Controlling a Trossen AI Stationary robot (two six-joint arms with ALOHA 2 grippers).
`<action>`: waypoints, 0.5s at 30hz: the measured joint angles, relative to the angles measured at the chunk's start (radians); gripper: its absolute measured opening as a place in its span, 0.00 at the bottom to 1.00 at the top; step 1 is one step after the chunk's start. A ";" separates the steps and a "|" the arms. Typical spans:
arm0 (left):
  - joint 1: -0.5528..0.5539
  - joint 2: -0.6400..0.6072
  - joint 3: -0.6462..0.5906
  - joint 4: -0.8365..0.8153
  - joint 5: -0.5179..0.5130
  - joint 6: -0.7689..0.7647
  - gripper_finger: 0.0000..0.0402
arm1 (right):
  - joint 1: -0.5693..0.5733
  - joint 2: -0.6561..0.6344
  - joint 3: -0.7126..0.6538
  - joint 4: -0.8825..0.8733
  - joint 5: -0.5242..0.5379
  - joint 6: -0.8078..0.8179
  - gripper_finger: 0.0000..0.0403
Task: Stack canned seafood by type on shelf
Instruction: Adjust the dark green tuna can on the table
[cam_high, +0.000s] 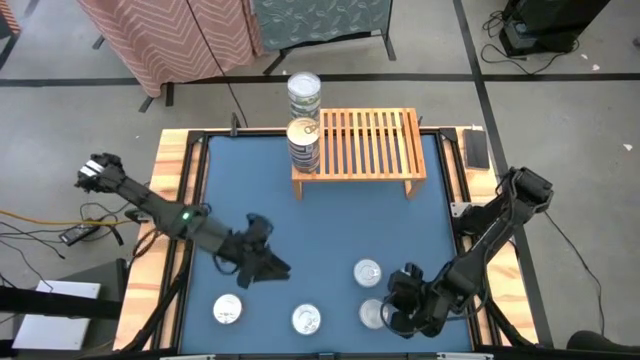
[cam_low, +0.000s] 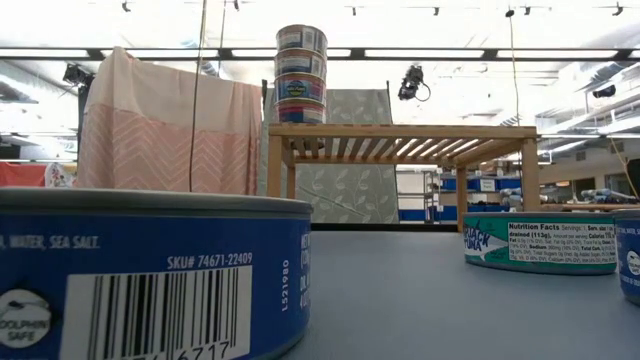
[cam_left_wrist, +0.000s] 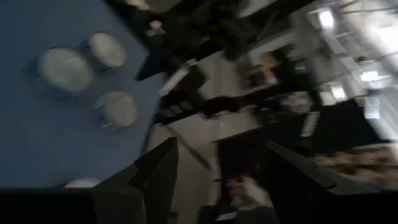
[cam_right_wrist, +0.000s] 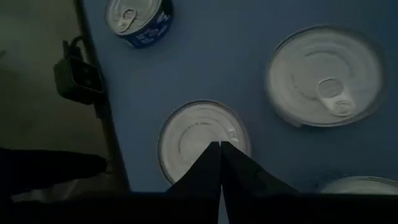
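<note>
Right tool (cam_high: 400, 300), lower right of the high view: fingers together, nothing held, over the loose tins (cam_high: 367, 272). Left tool (cam_high: 262, 262), lower left-centre: fingers apart, empty. Shelf (cam_high: 365, 143) at top centre, slats mostly bare; one stack of tins (cam_high: 304, 143) on its left end, a second stack (cam_high: 304, 95) just behind. Four tins loose on the worktop (cam_high: 330, 220) along the bottom edge.

Low view: shelf w/ tin stack (cam_low: 300, 75) above its left end; blue-label tin (cam_low: 150, 275) lower left, teal one (cam_low: 540, 243) right.

Left wrist: fingers (cam_left_wrist: 155, 174) spread, tins upper left.

Right wrist: fingertips (cam_right_wrist: 219, 165) meet over a silver tin (cam_right_wrist: 202, 138).

Step, prob.: between picks. Next needs the right tool to spread, straddle a tin, clamp, carry to matching stack.
</note>
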 joint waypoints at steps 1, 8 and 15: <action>-0.034 -0.001 -0.001 -0.028 -0.051 -0.001 0.56 | 0.000 0.000 -0.026 0.044 0.000 0.002 0.04; -0.203 0.000 0.000 -0.252 -0.345 -0.085 0.56 | -0.074 0.000 -0.106 0.061 0.004 -0.053 0.15; -0.383 0.001 -0.005 -0.486 -0.489 -0.352 0.56 | -0.166 0.000 -0.107 0.096 -0.040 -0.268 0.19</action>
